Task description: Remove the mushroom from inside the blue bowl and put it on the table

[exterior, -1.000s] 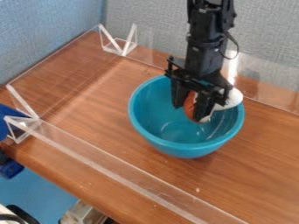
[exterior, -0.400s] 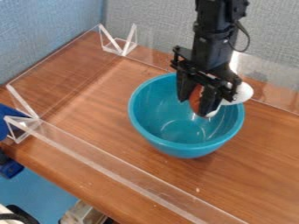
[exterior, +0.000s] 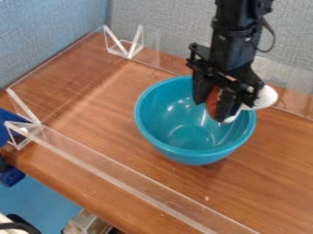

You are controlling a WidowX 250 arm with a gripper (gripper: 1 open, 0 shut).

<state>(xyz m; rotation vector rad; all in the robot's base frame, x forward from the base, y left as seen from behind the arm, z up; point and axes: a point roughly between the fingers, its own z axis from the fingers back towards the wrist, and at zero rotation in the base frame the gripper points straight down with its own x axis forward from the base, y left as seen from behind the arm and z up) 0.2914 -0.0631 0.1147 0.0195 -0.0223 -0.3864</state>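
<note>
Gripped: yes. Let me write it properly.Holding mushroom [exterior: 214, 99], one: fingers [exterior: 211, 105] partly closed around it, cap between them, above the blue bowl [exterior: 184, 137]; worktop [exterior: 98, 137] outside.

This looks like a robotics lab or similar test setup: a black robot arm [exterior: 232, 37] reaches over a wood-grain table [exterior: 91, 101] edged by low clear acrylic walls [exterior: 134, 187] with white triangular brackets [exterior: 124, 42], in front of plain, textured grey panels [exterior: 153, 20].

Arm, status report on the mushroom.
Gripper shut on mushroom. Mushroom held over blue bowl, not yet on table. Bowl's rim close by.
</note>
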